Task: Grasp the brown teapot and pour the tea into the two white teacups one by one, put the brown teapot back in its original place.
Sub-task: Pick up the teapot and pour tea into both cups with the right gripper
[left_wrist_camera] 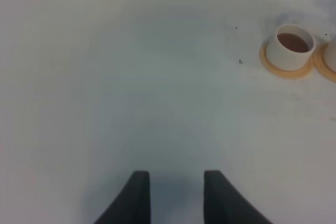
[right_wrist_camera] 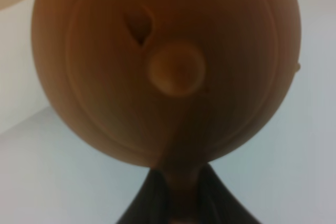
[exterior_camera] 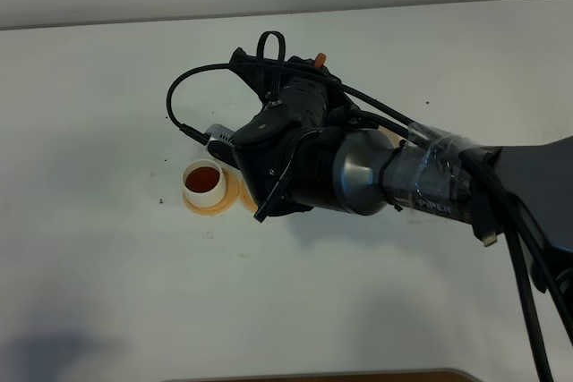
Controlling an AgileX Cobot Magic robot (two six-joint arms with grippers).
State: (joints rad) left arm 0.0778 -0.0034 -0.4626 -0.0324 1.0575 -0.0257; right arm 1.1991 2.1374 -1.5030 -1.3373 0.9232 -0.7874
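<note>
Teapot (right_wrist_camera: 168, 66) fills my right wrist view, its handle pinched tight in the right gripper (right_wrist_camera: 176, 187) (lid knob facing the lens). My left gripper (left_wrist_camera: 176, 192) hangs agape, empty, over bare table (left_wrist_camera: 131, 77). Farther, at two o'clock there, a teacup (left_wrist_camera: 290, 46) holding tea (left_wrist_camera: 293, 42) sits on an orange coaster (left_wrist_camera: 286, 69).

The right arm (exterior_camera: 421, 181) is black with a polished silver-grey cylindrical joint, clear tape around a section marked "PIPER", and looping black cables. The left gripper (left_wrist_camera: 172, 195) ends in two dark, tapering fingers.
</note>
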